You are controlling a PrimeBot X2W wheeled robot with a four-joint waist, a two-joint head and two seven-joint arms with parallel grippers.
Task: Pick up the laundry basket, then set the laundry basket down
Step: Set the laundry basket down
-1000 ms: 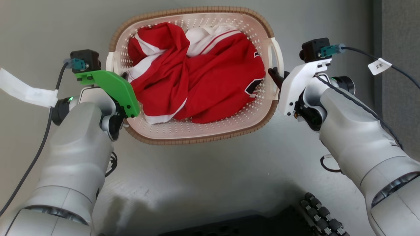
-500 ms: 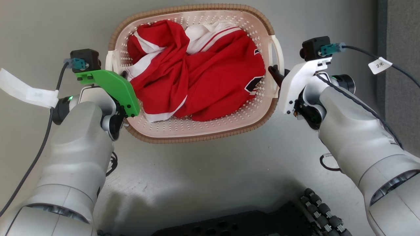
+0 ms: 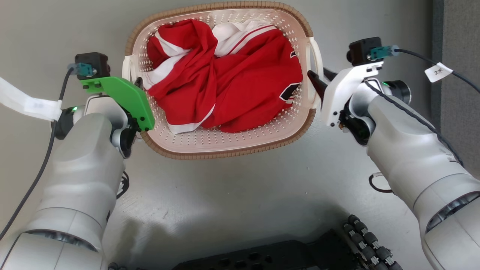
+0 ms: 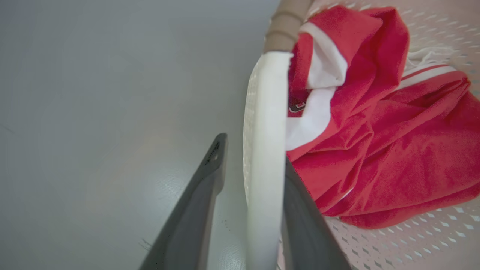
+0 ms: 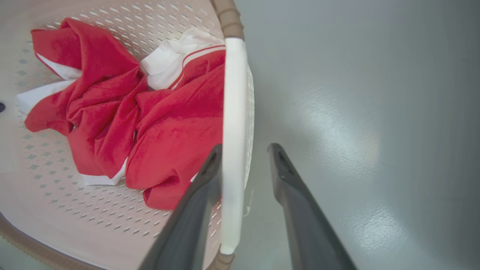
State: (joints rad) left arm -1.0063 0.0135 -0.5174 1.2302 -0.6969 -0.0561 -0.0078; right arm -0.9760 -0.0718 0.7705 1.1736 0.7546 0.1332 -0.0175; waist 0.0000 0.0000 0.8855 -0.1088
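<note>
The laundry basket (image 3: 225, 150) stands on the grey floor with a red and white garment (image 3: 240, 86) bunched inside. My left gripper (image 3: 135, 80) straddles its left handle (image 4: 262, 112). The inner finger lies against the handle and a gap shows at the outer finger (image 4: 210, 176). My right gripper (image 3: 318, 75) is open around the right handle (image 5: 233, 112). Its inner finger (image 5: 204, 180) is close against the handle, and the outer finger stands well off over the floor.
My dark base and tracked wheel (image 3: 360, 240) sit at the bottom edge of the head view. A grey panel (image 3: 457, 30) runs down the right side. A tagged cable (image 3: 438, 71) trails from the right wrist and a white strap (image 3: 26, 105) from the left.
The basket and both arms have shifted slightly up the head view. The right gripper's fingers have spread, so two tips now show beside the handle.
</note>
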